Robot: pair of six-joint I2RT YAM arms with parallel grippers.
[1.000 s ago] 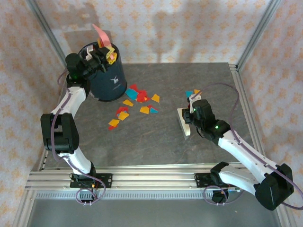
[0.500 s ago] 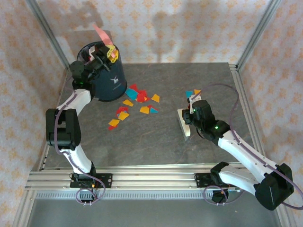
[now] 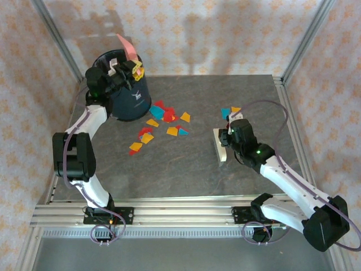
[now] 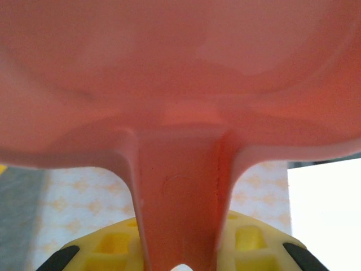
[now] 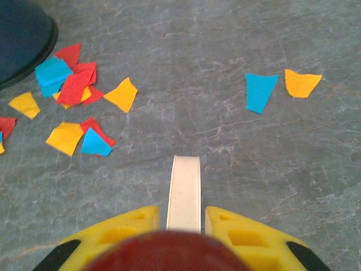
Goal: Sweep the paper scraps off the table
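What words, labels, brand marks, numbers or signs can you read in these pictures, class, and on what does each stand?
White mark on the side of the dark blue round bin: a small logo, too small and blurred to read.
No writing shows on the pink plastic dustpan, the cream-white flat tool, the coloured paper scraps or the dark grey marbled table.

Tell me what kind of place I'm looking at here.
Most likely a robot lab test cell, not a home: a stone-patterned table framed by aluminium rails, patterned backdrop walls close around it, and paper scraps staged beside a dark bin.
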